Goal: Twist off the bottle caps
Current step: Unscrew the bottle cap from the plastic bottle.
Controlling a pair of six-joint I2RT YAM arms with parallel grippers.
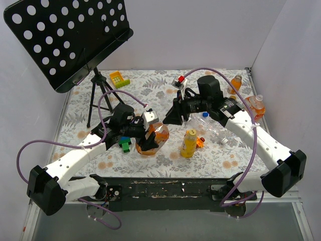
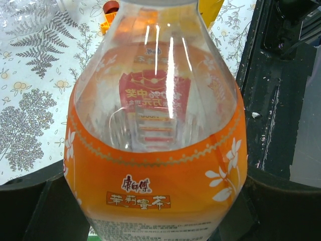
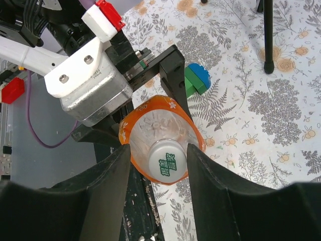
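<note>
My left gripper [image 1: 148, 140] is shut on the body of an orange-labelled clear bottle [image 1: 156, 135], which fills the left wrist view [image 2: 155, 150]. Its black fingers [image 2: 30, 211] press the label on both sides. My right gripper [image 1: 173, 114] hangs over the bottle's top. In the right wrist view the white bottle cap [image 3: 163, 161] with green print sits between my open right gripper [image 3: 159, 153]; the right finger is at the cap's edge, the left finger stands a little off it. A yellow bottle [image 1: 189, 143] with a yellow cap [image 1: 191, 132] stands nearby.
A clear bottle [image 1: 214, 128] lies under the right arm. Two orange bottles [image 1: 235, 83] [image 1: 257, 106] stand at the back right. A small orange toy car [image 1: 200, 142], a green-and-blue block [image 1: 125, 145], a yellow-green toy [image 1: 119, 79] and a black music stand [image 1: 70, 40] are around.
</note>
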